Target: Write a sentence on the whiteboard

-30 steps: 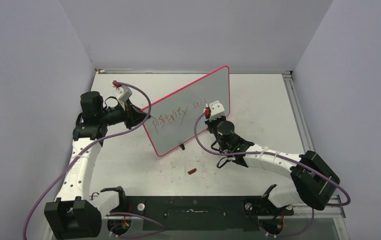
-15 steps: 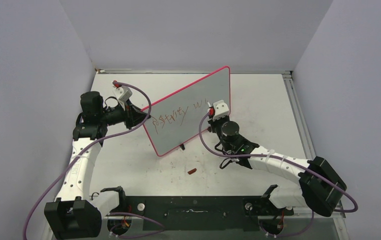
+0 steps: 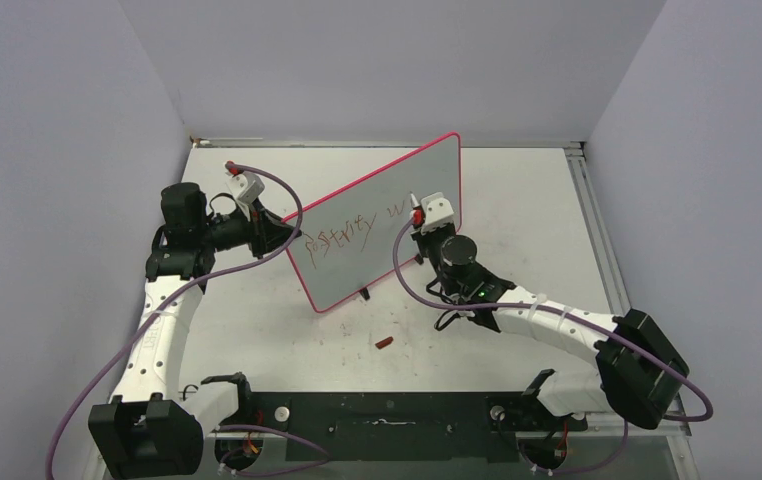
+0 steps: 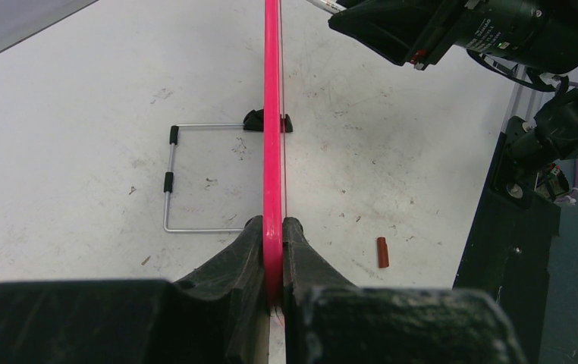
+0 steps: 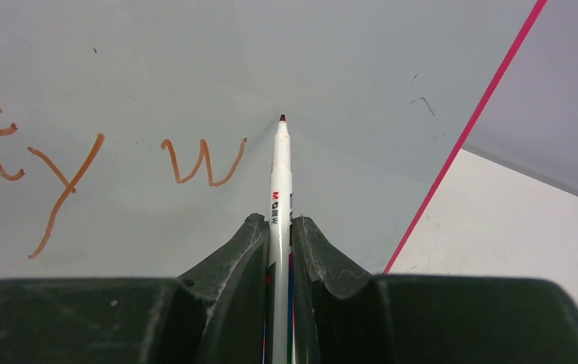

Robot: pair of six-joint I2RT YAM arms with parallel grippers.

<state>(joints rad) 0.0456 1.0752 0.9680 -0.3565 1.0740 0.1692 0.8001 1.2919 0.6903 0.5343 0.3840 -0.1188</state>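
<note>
- Left gripper [image 3: 277, 236] [image 4: 273, 227]: matte black, ribbed fingers clamped tight on the left edge of the whiteboard [image 3: 357, 268], one finger on each face.
- Whiteboard: flat, smooth pale grey panel with a thin glossy pink rim [image 4: 272, 114] and rounded corners. It stands upright mid-table, skewed so its right end sits farther back.
- A bent wire stand [image 4: 168, 182] lies on the table behind the board, next to a small black foot [image 4: 268, 120].
- The sentence [image 3: 352, 232]: thin red-brown scrawl along the board's middle. The right wrist view shows "ty w" [image 5: 180, 179], and nothing is written right of the w.
- Right gripper [image 3: 419, 226] [image 5: 278, 227]: the same black ribbed fingers, pinched on a slim white marker [image 5: 280, 174] with a dark red tip.
- The tip sits at the board surface just right of the w (it looks like contact, but I can't confirm it).
- The board face right of the tip is bare out to the pink edge but for a few small dark marks.
- Small red cap [image 3: 385, 342] [image 4: 382, 252] lies on the table in front of the board, apart from both arms.
- Table [image 3: 527, 200]: white, scuffed, with an open area right of the board.
</note>
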